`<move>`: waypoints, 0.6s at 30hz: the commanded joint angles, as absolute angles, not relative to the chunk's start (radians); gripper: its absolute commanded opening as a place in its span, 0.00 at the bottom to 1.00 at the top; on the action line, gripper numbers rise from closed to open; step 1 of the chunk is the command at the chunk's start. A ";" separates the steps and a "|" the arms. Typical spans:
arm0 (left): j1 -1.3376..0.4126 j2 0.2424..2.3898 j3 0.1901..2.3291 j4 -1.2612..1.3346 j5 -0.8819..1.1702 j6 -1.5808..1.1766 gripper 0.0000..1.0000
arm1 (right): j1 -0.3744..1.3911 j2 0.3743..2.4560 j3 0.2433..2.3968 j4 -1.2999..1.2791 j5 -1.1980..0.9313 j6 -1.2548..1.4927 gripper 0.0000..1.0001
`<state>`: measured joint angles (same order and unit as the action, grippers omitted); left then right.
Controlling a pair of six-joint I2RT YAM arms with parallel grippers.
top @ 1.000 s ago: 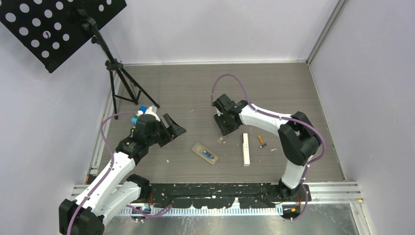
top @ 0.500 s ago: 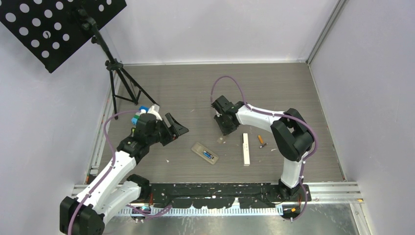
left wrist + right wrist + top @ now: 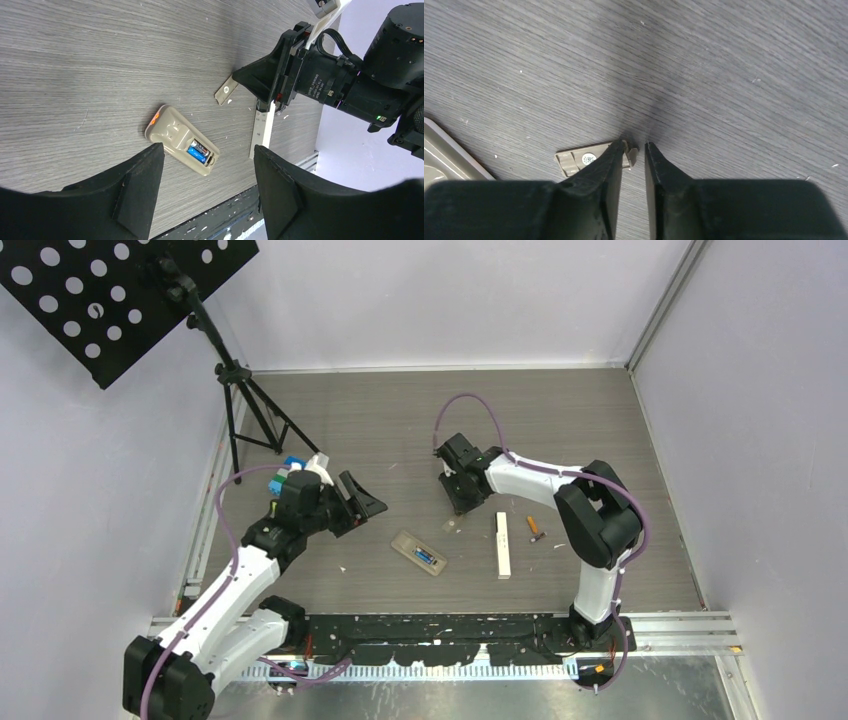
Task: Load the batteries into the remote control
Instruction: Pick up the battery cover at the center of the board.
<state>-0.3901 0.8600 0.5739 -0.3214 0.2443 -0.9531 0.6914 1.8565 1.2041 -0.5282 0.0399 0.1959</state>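
Observation:
A beige remote [image 3: 419, 553] lies face down with its compartment uncovered; a blue battery [image 3: 196, 154] and a dark one [image 3: 202, 148] sit inside. Its small beige cover [image 3: 455, 526] lies apart on the floor. My right gripper [image 3: 460, 502] stands over the cover [image 3: 584, 159], jaws narrowly open, the cover's tab end [image 3: 633, 154] between the tips and touching only the left one. An orange battery [image 3: 535, 528] lies right of a white remote [image 3: 503, 544]. My left gripper [image 3: 365, 502] hovers open, left of the beige remote [image 3: 175, 135], holding nothing.
A black tripod [image 3: 250, 420] with a perforated panel [image 3: 120, 300] stands at the back left. Walls close in on both sides. A metal rail [image 3: 450, 625] runs along the near edge. The white remote [image 3: 262, 131] lies near the right arm.
The right gripper's jaws have narrowed around the cover's end and the wrist has shifted slightly. The left jaws have closed a little. Remotes and batteries have not moved.

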 commanded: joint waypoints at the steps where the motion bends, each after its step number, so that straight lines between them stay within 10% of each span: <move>1: -0.383 0.871 0.573 -0.252 0.273 -0.947 0.68 | 0.689 1.820 1.185 -0.525 0.047 0.207 0.32; 18: -0.386 0.903 0.552 -0.135 0.386 -0.951 0.71 | 0.690 1.713 1.161 -0.471 0.049 0.270 0.00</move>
